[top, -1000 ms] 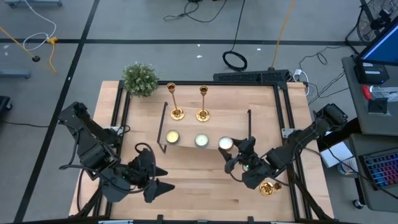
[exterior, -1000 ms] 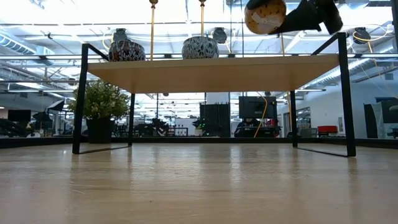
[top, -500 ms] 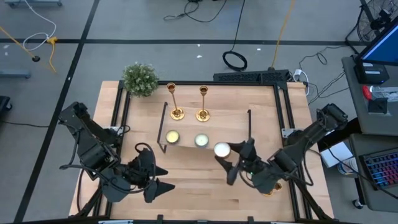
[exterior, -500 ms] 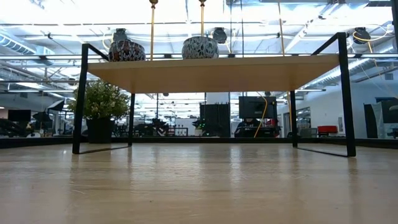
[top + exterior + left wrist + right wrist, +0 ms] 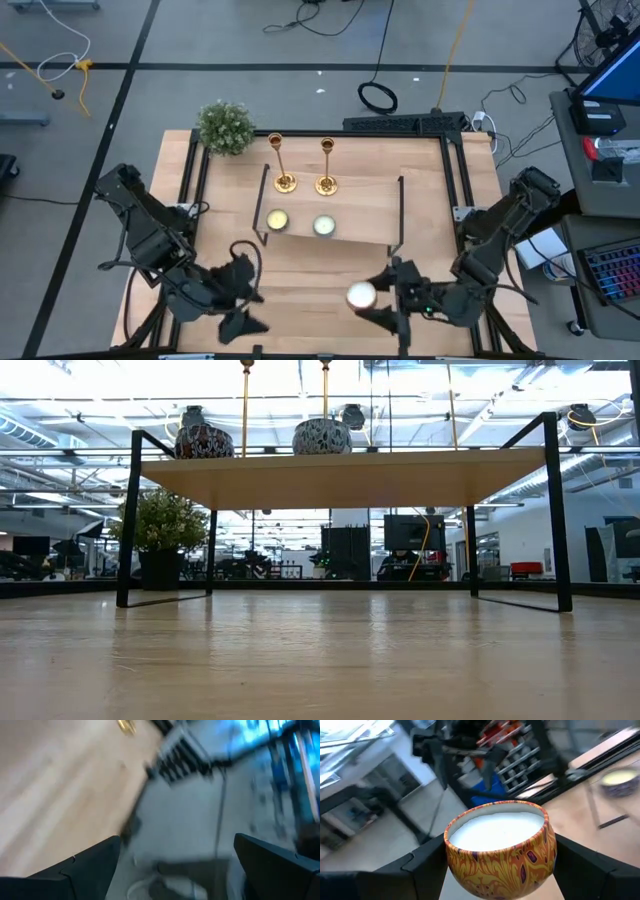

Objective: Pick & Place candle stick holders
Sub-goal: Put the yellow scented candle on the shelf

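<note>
High view shows the right tool low in the frame, right of centre, clasping a candle tin over the worktop, while the left tool, lower left, hangs spread wide and holding nothing. Two candle stick holders stand upright on the shelf, upper centre. Right wrist view alone reveals the tin's orange swirled pattern; low view catches only stems and the two other tins above the shelf

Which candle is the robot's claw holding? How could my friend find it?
Start at the wooden shelf in the middle of the table, then look toward the near edge. There the right claw holds a candle in an orange swirly tin; the two candles on the shelf sit untouched.
</note>
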Robot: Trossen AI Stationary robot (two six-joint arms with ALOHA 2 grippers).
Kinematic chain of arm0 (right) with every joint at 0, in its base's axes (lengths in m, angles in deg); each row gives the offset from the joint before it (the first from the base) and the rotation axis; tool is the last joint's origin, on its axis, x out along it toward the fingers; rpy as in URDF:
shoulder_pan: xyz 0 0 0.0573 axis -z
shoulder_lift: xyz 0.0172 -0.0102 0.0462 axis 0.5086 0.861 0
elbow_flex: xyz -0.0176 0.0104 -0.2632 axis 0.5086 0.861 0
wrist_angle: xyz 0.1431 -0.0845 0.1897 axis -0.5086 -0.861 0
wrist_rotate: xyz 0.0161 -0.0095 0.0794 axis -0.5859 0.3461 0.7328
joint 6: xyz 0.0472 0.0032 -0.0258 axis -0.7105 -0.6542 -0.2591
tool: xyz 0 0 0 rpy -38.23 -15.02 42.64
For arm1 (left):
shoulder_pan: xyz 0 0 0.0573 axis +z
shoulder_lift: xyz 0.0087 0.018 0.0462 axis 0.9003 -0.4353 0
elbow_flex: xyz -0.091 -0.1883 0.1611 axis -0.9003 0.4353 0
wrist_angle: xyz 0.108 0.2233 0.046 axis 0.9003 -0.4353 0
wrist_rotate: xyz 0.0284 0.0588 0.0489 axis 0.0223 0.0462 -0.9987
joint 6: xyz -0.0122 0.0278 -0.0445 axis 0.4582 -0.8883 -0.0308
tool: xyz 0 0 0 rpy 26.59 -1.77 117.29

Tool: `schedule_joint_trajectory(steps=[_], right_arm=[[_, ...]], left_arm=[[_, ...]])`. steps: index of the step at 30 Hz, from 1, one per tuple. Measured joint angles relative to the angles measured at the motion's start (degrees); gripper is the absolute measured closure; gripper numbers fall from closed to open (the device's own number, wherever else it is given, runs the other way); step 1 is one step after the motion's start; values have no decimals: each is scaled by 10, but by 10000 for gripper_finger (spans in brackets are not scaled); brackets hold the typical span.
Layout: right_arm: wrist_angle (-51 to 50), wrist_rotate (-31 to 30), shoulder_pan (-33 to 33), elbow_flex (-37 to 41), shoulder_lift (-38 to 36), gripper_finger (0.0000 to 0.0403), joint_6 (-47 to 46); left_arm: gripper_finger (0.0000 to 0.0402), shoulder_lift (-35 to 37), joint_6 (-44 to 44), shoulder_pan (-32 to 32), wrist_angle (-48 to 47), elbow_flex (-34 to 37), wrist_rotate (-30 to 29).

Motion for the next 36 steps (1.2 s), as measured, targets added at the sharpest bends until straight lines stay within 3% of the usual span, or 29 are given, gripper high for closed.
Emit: schedule_joint_trajectory(steps=[7,13,21,25,32,36], right_arm=[[39,27,-36,0,-1,109,-27],[178,-18,-50,0,29,109,23],[431,-43,-50,-1,130,109,124],[442,-130,-53,-33,178,109,142],[408,-398,-45,-104,230,109,236],[408,-450,-24,-140,256,109,282]], left_arm=[[5,0,-26,-39,2,0,235],[5,2,-79,-86,-32,0,308],[5,3,-150,-164,-73,0,309],[5,3,-151,-194,-78,0,293],[5,10,-126,-236,-90,0,252],[5,14,-107,-256,-99,0,228]])
